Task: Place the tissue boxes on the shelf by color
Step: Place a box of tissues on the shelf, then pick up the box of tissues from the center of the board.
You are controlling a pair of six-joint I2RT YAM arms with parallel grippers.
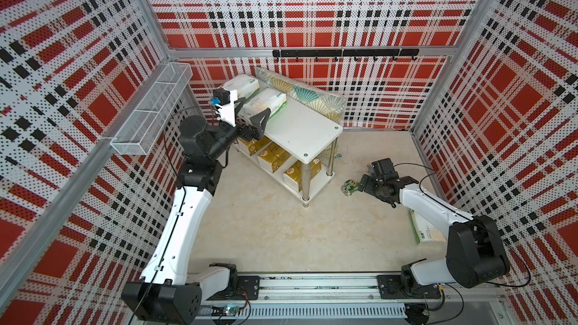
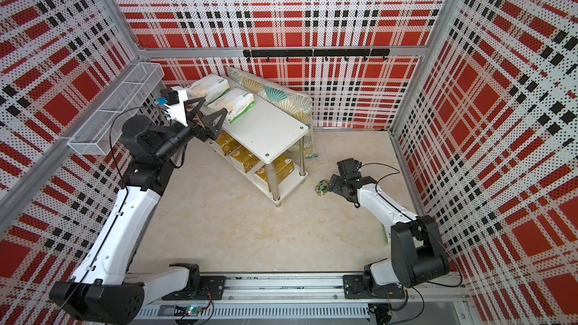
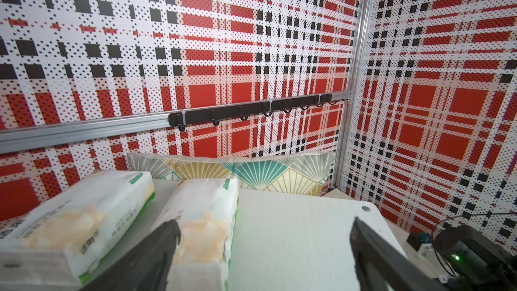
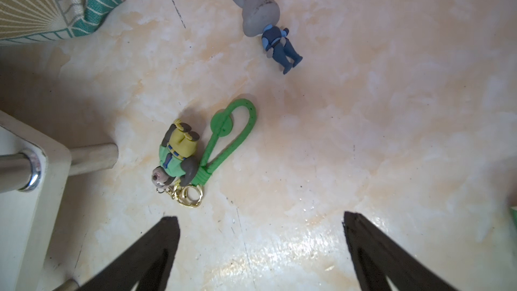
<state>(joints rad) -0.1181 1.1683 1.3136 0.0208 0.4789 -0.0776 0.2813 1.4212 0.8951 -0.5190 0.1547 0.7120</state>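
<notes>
We are looking into a cell whose plaid pegboard walls point(image 1: 312, 10) are closing in a pale marbled floor point(image 1: 266, 229). Two white-and-black arms are reaching in from the near edge. The left arm point(image 1: 187, 214) is stretching up to the shelf point(image 1: 300, 123). The left gripper point(image 2: 214, 105) is hanging level with the top board, its fingers point(image 3: 165, 242) spread wide and gripping nothing. In the wrist view one finger is overlapping the nearer white pack, and we cannot tell whether it is touching. The right arm point(image 1: 431, 204) is bending low to the right of the shelf, and the right gripper point(image 4: 258, 217) is likewise gaping wide over bare floor, empty.

The shelf is standing toward the back on chrome legs. A fan-patterned cushion point(image 1: 309, 95) is leaning between it and the back wall. A wire basket point(image 1: 150, 110) is hanging on the left wall, and a black hook rail point(image 1: 344, 53) is running along the back wall.

Two white packs point(image 1: 240, 85) point(image 1: 266, 101) are lying side by side at the far-left end of the top board. Three gold packs point(image 1: 253, 145) point(image 1: 273, 156) point(image 1: 295, 173) are sitting in a row on the lower board. A third white pack point(image 1: 423, 226) is lying on the floor by the right wall, partly hidden beneath the right arm.

Two keychain figures are lying on the floor ahead of the right gripper. The green-shirted figure point(image 4: 176, 160) is trailing a green strap, and the grey rabbit figure point(image 4: 260, 15) is lying farther off.
</notes>
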